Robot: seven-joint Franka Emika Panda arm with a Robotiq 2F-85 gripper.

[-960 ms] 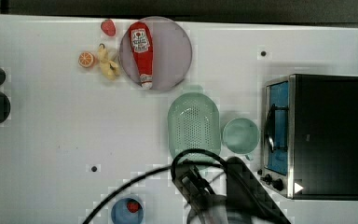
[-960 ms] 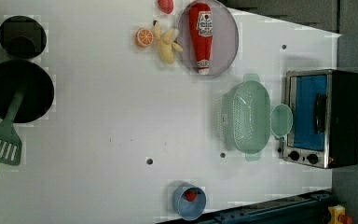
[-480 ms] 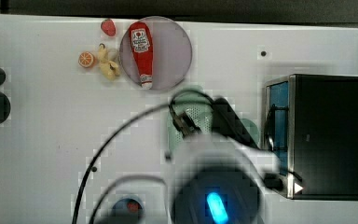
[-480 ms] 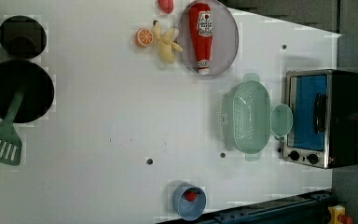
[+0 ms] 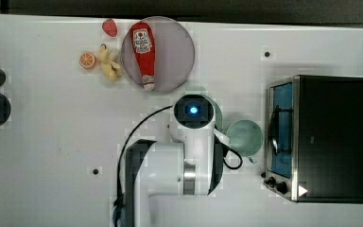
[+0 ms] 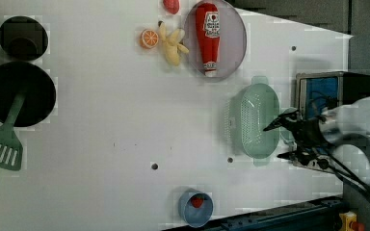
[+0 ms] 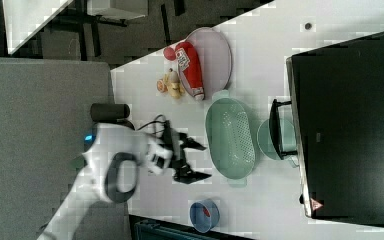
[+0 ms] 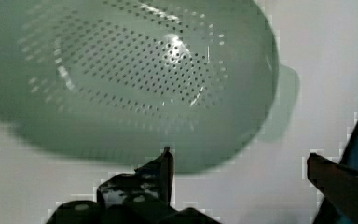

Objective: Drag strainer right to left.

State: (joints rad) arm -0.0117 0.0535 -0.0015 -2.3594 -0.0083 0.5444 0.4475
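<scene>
Working across the left view from its left edge, I see a black pan point(image 6: 19, 94) at mid-left with a green spatula point(image 6: 2, 147) lying over its lower rim, and a smaller black pot point(image 6: 23, 37) above it. Along the top of the left view sit an orange slice point(image 6: 149, 38), a banana point(image 6: 172, 44) and a ketchup bottle point(image 6: 208, 37) lying on a round grey plate point(image 6: 236, 38). Near the bottom centre of the left view stands a small blue bowl point(image 6: 196, 208) with something red inside.

The strainer point(image 6: 256, 120) rests on the white table point(image 6: 101, 134) right of centre in the left view, below the plate and just left of the toaster oven point(image 6: 332, 89). In the top view the arm covers most of it, and a mint cup point(image 5: 246, 137) sits between it and the oven.

My gripper point(image 6: 277, 140) hangs at the strainer's right rim in the left view, its 2 jaws spread wide and holding nothing. In the right view the gripper point(image 7: 200, 161) shows to the left of the strainer point(image 7: 230, 137), apart from it. The wrist view shows the strainer's perforated inside point(image 8: 130, 70) ahead of 2 dark fingertips point(image 8: 165, 165).
</scene>
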